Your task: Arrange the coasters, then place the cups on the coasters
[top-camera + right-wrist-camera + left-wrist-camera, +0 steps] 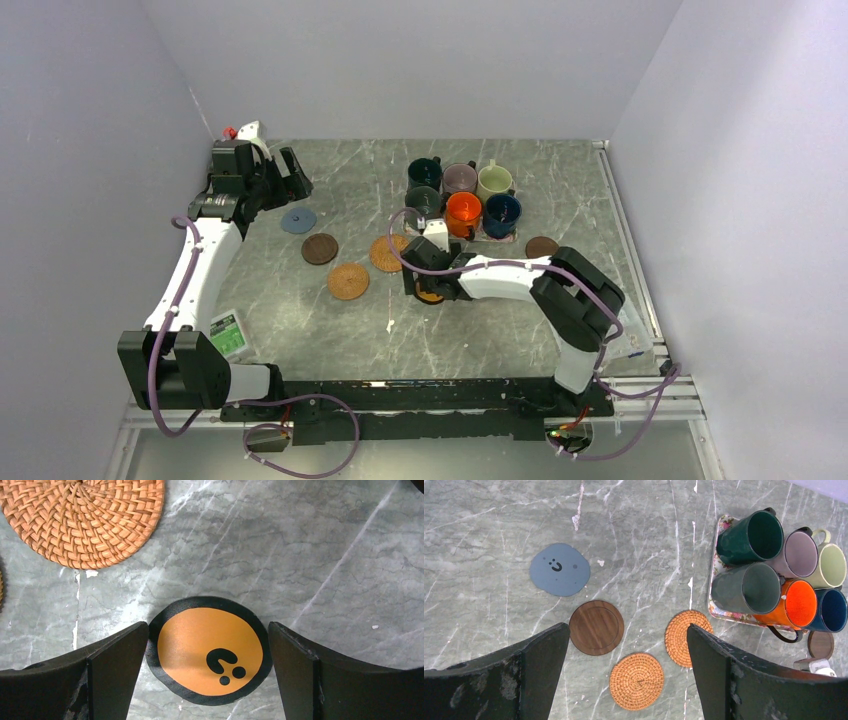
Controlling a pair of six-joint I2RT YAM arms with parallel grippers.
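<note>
Six coasters lie flat on the grey marbled table (300, 330), none bearing a cup. The black coaster with the orange centre (210, 650) sits between the wide-spread fingers of the right gripper (207, 630), which straddles it from above and holds nothing; whether the fingertips touch it cannot be told. To its left lies the first tan woven coaster (388, 253), with the second tan woven coaster (348, 281) nearer the arms. A line runs on toward the far left corner through the near dark brown coaster (320, 248) and the grey-blue coaster (298, 220). The other dark brown coaster (542, 247) lies apart on the right, just beside the floral mat (724, 522).

On that mat six cups crowd in two rows: the dark green cup (425, 172), mauve cup (460, 178) and cream cup (494, 181) at the back, the dark grey cup (423, 200), orange cup (463, 212) and navy cup (501, 213) in front. At far left the left gripper (626, 630) hangs raised, fingers fully parted and empty.
</note>
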